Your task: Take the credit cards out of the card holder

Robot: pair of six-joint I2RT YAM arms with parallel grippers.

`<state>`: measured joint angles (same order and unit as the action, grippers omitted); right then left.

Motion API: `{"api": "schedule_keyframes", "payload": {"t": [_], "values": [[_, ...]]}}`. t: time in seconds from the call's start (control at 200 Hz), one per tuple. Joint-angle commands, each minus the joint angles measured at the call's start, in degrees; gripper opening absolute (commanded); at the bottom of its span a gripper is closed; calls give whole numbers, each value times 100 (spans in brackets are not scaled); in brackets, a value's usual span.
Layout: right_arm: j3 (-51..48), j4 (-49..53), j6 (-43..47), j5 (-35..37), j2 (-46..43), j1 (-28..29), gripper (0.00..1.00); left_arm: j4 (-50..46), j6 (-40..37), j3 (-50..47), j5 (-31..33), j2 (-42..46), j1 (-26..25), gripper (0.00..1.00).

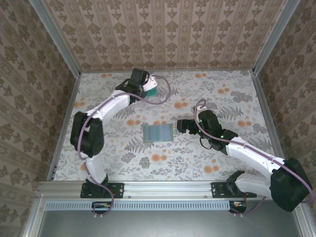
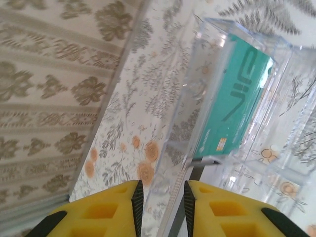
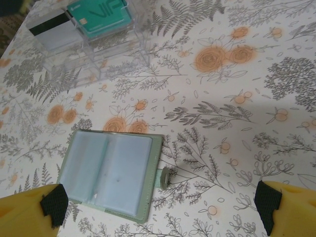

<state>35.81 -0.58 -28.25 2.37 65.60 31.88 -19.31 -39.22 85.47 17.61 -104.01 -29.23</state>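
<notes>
Left jaws, narrowly apart, move well above the table near the clear box, a teal card standing ahead, out of their grip; right jaws gape wide over the card holder, open between them on the table: drop-off apparently done, the next move being to pick any remaining card from its pockets

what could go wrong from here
1. The left tool is moving well above the table near the clear box, fingers barely apart. A careless move down could snag the box and tip it, spilling the teal card.
2. The card holder lies open and flat on the table. The right tool, wide open above it, may only push it along rather than grip anything.
</notes>
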Motion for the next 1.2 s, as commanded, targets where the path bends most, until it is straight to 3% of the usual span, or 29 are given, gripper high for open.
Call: {"api": "schedule_keyframes", "payload": {"t": [0.0, 0.145, 0.26, 0.29, 0.345, 0.52, 0.575, 0.63, 0.85, 1.195], "values": [[30, -273, 91, -389, 171, 5, 100, -77, 1437, -406, -217, 879, 97, 33], [268, -135, 295, -507, 501, 240, 100, -238, 3441, -1127, -250, 1847, 270, 43], [478, -62, 479, -500, 769, 520, 100, -545, 5012, -1720, -1003, 2533, 842, 50], [532, -28, 510, -477, 838, 583, 99, -593, 5473, -1924, -1179, 2740, 946, 58], [622, 5, 553, -472, 967, 674, 91, -577, 6216, -2382, -1508, 3075, 1107, 74], [992, 38, 519, -806, 1748, 854, 54, 301, 7460, -4036, -2661, 3934, 1234, 74], [1146, 94, 475, -839, 2064, 856, 41, 500, 7772, -4424, -2965, 4055, 1214, 73], [1263, 164, 422, -738, 2347, 854, 35, 828, 8073, -4789, -3305, 4095, 1162, 72], [1570, 433, 205, -398, 3110, 829, 34, 1611, 8599, -5457, -3322, 3734, 428, 70], [1375, 511, -57, 5, 3159, 708, 38, 2130, 8703, -5105, -3352, 2477, -255, 62]]}}
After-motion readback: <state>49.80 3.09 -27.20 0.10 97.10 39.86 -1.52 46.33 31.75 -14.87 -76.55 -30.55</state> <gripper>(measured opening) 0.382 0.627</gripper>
